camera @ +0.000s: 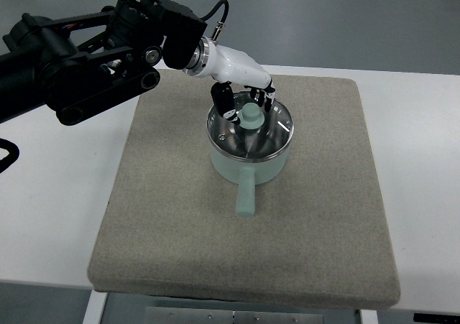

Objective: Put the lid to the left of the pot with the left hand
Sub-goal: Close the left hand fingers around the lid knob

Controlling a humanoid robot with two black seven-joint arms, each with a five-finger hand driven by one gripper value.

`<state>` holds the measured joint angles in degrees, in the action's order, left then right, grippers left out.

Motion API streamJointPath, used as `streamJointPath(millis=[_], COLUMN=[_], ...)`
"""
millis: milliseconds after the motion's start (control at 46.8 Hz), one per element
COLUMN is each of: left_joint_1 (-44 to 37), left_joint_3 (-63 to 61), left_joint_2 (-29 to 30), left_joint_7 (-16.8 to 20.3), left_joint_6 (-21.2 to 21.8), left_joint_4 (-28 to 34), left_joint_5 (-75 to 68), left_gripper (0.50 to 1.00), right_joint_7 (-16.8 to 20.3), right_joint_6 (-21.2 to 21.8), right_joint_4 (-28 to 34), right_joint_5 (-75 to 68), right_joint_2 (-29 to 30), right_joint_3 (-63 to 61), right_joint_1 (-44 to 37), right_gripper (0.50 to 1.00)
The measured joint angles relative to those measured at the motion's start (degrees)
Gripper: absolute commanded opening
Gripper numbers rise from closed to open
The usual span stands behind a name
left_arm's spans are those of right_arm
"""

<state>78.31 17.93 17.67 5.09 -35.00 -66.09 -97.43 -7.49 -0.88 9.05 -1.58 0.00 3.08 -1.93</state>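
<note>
A white tabletop (50,216) fills most of the top view, running from the left edge to the right. On it lies a large square mat (316,216) of grey-beige felt-like cloth with rounded corners, its front edge reaching close to the tabletop's near edge.

The left arm (79,65) comes in from the upper left edge, a bulky black assembly of links and joints with a black cable looping off its wrist. It ends in a white-shelled left hand (244,98) with dark fingers (224,105), which points down over the far side of the pot.

The pot (248,155) stands on the mat, a little behind the mat's centre. It is pale mint green, upright, with a straight handle (245,193) of the same colour sticking out toward the near edge of the mat.

The lid (251,133) sits on the pot, closing it; it is glass with a metal rim, and a pale green knob (251,116) stands at its middle.

The hand's fingers are partly spread and curve down around the knob, some to its left and some to its right and behind it. They are at or just beside the knob, but whether they actually grip it cannot be told from this view. The lid lies flat on the pot's rim.
</note>
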Motion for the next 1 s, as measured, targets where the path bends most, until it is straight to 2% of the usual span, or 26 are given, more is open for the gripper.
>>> streamJointPath(millis=[214, 363, 512, 790, 875, 1004], left_joint_1=[0.0, -0.07, -0.09, -0.09, -0.09, -0.17], left_joint_3=[0.0, 0.01, 0.02, 0.02, 0.02, 0.02], left_joint_2=[0.09, 0.06, -0.03, -0.16, -0.17, -0.18], left_joint_7=[0.0, 0.0, 0.0, 0.0, 0.0, 0.01], left_joint_6=[0.0, 0.0, 0.01, 0.0, 0.0, 0.0], left_joint_4=[0.0, -0.05, -0.09, -0.17, -0.18, -0.19], left_joint_5=[-0.41, -0.7, -1.07, -1.2, -1.4, -1.92], left_gripper=[0.698, 0.632, 0.6, 0.591, 0.534, 0.5], right_joint_7=[-0.01, -0.04, -0.02, -0.02, -0.02, -0.02], right_joint_6=[0.0, 0.0, 0.0, 0.0, 0.0, 0.0], right_joint_4=[0.0, 0.0, 0.0, 0.0, 0.0, 0.0], right_joint_5=[0.0, 0.0, 0.0, 0.0, 0.0, 0.0], right_joint_2=[0.0, 0.0, 0.0, 0.0, 0.0, 0.0], right_joint_3=[0.0, 0.0, 0.0, 0.0, 0.0, 0.0], right_joint_1=[0.0, 0.0, 0.0, 0.0, 0.0, 0.0], right_gripper=[0.924, 0.924, 0.924, 0.924, 0.924, 0.924])
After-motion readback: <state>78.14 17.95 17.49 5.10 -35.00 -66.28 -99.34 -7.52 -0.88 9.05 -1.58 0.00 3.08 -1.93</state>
